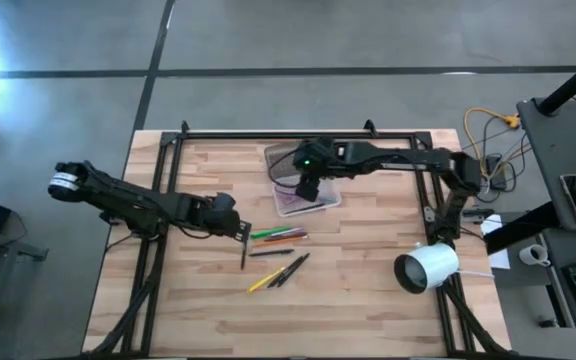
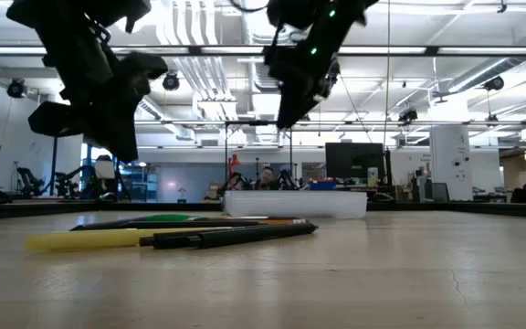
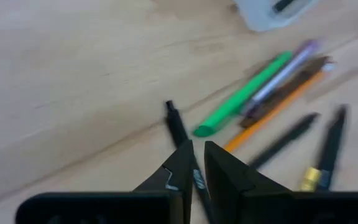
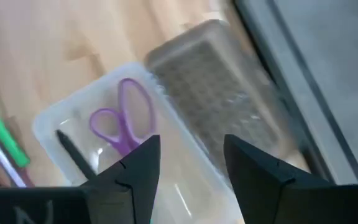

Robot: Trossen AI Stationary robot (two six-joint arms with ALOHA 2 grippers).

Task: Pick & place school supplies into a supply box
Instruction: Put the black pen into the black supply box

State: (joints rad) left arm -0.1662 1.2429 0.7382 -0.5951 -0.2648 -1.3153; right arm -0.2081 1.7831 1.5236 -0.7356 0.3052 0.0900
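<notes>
My left gripper (image 1: 238, 231) is nearly shut and empty above a black pen (image 3: 176, 127), left of the loose pens. A green marker (image 3: 244, 93), orange and dark pencils (image 1: 280, 236) and black and yellow pens (image 1: 280, 272) lie flat on the wooden table. The clear supply box (image 1: 308, 197) lies open at the far middle, its grey lid (image 4: 210, 81) folded back. Purple scissors (image 4: 122, 118) and a black pen (image 4: 73, 149) lie in it. My right gripper (image 4: 191, 168) is open and empty above the box. My left gripper holds nothing between its two fingers. The pen lies on the table below the fingers and shows beyond their tips (image 1: 244, 252).
A white cylinder (image 1: 426, 268) lies at the table's right edge. A black frame (image 1: 298, 133) runs along the far edge. Bare wood lies at the near left and near right. People and desks show in the room behind (image 2: 263, 178).
</notes>
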